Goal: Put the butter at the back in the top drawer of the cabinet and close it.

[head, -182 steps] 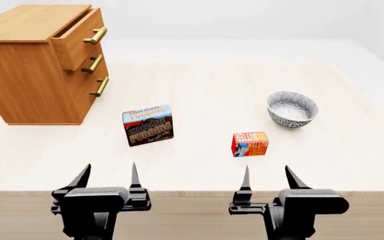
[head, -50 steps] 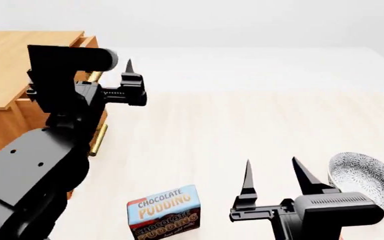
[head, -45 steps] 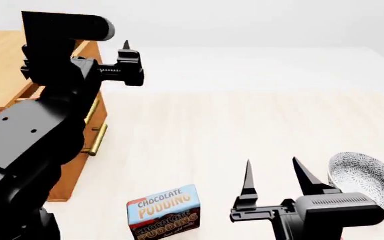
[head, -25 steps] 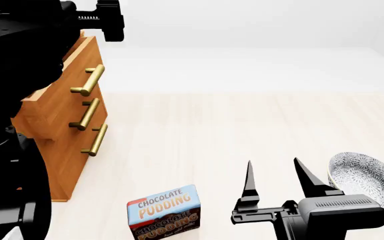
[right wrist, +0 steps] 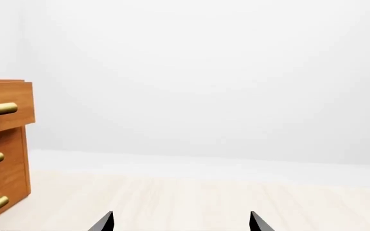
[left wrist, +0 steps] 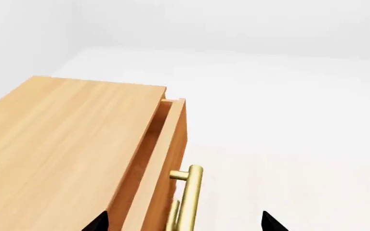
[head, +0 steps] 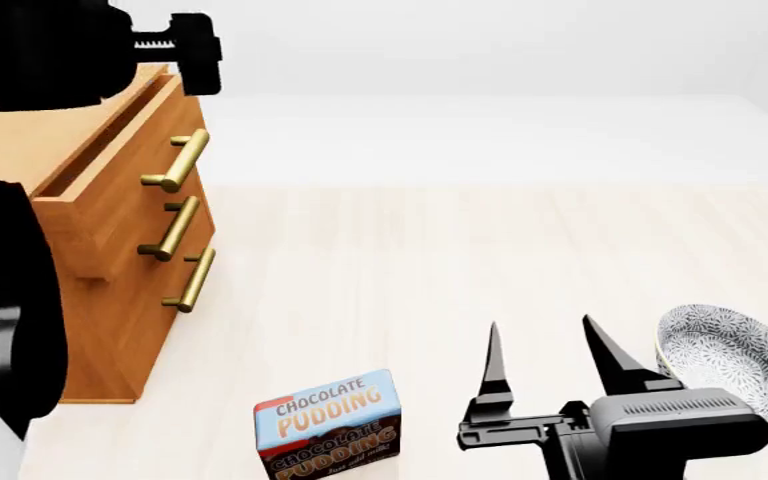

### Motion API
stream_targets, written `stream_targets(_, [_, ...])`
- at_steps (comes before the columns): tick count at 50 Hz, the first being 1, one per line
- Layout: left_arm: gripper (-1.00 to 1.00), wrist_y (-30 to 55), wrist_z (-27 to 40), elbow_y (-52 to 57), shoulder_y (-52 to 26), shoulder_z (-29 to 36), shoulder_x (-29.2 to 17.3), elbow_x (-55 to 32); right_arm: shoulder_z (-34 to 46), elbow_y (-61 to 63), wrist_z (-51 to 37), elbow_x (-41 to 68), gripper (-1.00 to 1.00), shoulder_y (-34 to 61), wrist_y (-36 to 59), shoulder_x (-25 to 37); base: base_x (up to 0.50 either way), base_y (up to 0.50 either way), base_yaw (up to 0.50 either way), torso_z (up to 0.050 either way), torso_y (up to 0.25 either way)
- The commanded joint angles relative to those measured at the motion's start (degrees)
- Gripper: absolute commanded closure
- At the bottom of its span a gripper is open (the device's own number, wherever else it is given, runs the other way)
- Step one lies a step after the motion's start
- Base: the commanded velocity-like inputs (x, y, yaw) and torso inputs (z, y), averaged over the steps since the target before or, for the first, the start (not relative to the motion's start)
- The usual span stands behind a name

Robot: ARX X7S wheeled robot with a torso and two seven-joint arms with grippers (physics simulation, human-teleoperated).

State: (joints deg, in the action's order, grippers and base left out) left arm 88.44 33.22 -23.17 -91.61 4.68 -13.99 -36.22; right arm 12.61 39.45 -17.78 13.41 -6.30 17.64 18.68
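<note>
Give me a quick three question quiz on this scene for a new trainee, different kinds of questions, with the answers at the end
1. True or false: the top drawer of the cabinet stands partly pulled out.
2. Which thing lies nearest the right gripper in the head view? A) the chocolate pudding box B) the patterned bowl C) the cabinet
3. Fill in: in the left wrist view, the left gripper hangs above the top drawer's brass ____.

Key
1. True: a gap shows behind the drawer front.
2. B: the bowl sits just beside its fingers; the pudding box lies farther toward the cabinet.
3. Handle. Both grippers are open and hold nothing.
</note>
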Motion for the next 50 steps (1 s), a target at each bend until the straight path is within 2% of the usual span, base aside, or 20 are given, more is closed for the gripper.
stream_targets(1, [-1.0,0.5,5.06,-10.83,-6.92,8.28,-2.45,-9.19,0.64,-0.17,-0.34,-0.2,-1.0,0.19,0.0,0.13,0.0,0.0,0.0,0.0,0.0])
stream_targets(11, [-1.0,0.76,0.18,-13.86,-10.61,16.03,-2.78,-11.72,0.79,-0.48,-0.57,-0.05,-1.0,0.21,-0.27,0.27,0.0,0.0,0.0,0.0,0.0])
stream_targets(17, [-1.0,0.27,-0.33,-14.41,-10.8,18.04,-3.05,-13.47,0.84,-0.47,-0.75,0.04,-1.0,0.26,-0.26,0.4,0.0,0.0,0.0,0.0,0.0])
stream_targets(26, [-1.0,-0.41,0.67,-16.87,-9.87,17.27,-3.33,-15.16,1.1,-0.03,-1.1,-0.02,-1.0,0.17,-0.09,0.65,0.0,0.0,0.0,0.0,0.0])
stream_targets(33, [-1.0,-2.44,3.05,-21.08,-7.8,12.24,-3.02,-16.86,0.62,1.39,-1.48,0.47,-1.0,-0.18,0.52,1.22,0.0,0.0,0.0,0.0,0.0])
stream_targets(50, [-1.0,-3.97,3.14,-23.3,-6.49,11.98,-3.04,-17.83,1.11,1.04,-1.76,0.46,-1.0,-0.23,-0.04,1.44,0.0,0.0,0.0,0.0,0.0])
